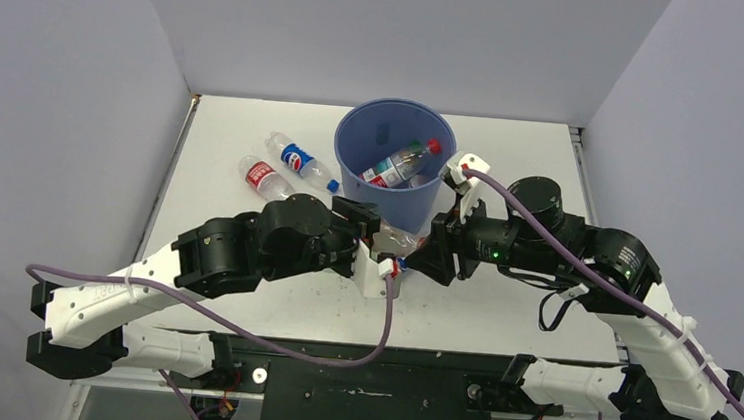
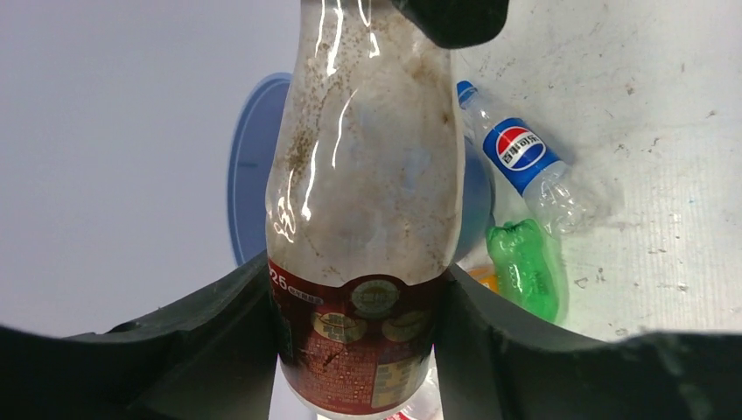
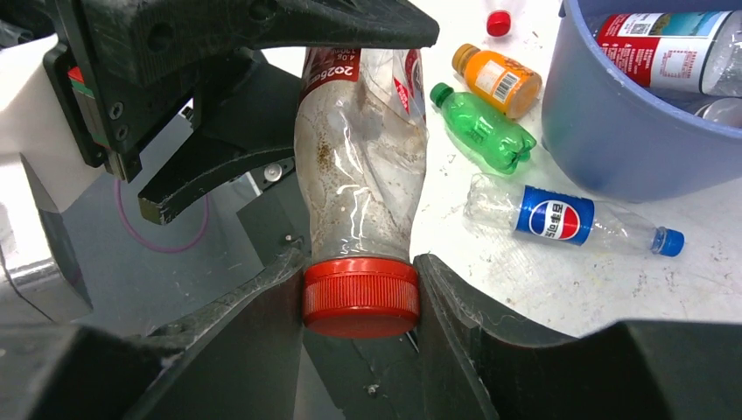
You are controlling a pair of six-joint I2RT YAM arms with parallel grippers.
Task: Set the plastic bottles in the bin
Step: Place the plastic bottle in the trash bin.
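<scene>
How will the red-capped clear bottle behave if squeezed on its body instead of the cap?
The red-capped bottle looks empty and its wall is dented, so it is probably light and would likely buckle under a squeeze. The cap, between the right fingers, looks ribbed and stiff, likely the surer grip. Its round body may roll if laid down.

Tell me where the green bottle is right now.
In the right wrist view the green bottle lies on the table just left of the bin, between the orange bottle and the Pepsi bottle; it does not show in the top view.
</scene>
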